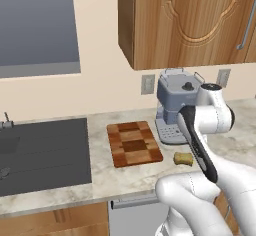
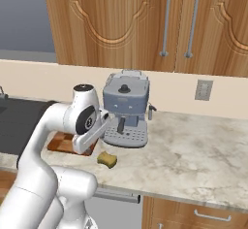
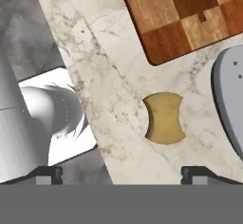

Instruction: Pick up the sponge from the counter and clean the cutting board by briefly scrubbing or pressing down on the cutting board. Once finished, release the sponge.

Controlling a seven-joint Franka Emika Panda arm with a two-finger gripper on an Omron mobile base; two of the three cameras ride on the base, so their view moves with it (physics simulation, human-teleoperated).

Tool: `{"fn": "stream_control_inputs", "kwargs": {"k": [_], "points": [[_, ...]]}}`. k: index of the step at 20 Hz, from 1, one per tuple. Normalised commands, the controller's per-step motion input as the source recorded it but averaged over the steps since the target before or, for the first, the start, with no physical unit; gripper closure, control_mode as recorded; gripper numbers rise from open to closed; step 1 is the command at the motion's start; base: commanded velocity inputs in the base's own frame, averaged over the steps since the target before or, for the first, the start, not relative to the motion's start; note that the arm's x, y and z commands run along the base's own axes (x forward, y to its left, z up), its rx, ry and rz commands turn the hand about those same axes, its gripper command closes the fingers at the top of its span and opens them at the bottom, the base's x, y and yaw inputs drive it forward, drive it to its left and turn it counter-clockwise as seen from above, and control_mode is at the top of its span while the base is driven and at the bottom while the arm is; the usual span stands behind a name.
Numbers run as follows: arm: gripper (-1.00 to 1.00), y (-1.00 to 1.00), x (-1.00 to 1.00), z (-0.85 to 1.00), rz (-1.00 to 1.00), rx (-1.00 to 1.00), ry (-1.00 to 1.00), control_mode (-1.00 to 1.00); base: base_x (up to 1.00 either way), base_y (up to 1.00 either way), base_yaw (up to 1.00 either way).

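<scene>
The small tan-yellow sponge (image 3: 163, 118) lies flat on the marbled counter (image 3: 109, 76), beside the checkered wooden cutting board (image 3: 190, 14). My gripper (image 3: 123, 175) hangs above the counter, open wide, with nothing between its fingertips (image 3: 199, 173). The sponge sits a little ahead of the fingers, nearer the right one. From the base, the sponge (image 1: 183, 158) rests just right of the cutting board (image 1: 134, 142), in front of the coffee machine. My arm covers part of the board (image 2: 60, 143), with the sponge (image 2: 107, 159) beside it.
A grey coffee machine (image 1: 175, 110) stands at the back of the counter, right behind the sponge. A dark sink (image 1: 45, 155) lies left of the board. Wooden wall cabinets (image 2: 145, 24) hang overhead. Bare counter (image 2: 193, 150) stretches to the right.
</scene>
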Motion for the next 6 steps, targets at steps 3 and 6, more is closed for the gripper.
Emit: {"fn": "stream_control_inputs", "kwargs": {"k": [3, 6], "points": [[-1.00, 0.00, -0.04, 0.38, 0.00, 0.00, -0.13, -1.00, 0.00, 0.00, 0.00], [-1.00, 0.02, -0.01, 0.38, 0.00, 0.00, -0.14, -1.00, 0.00, 0.00, 0.00]]}}
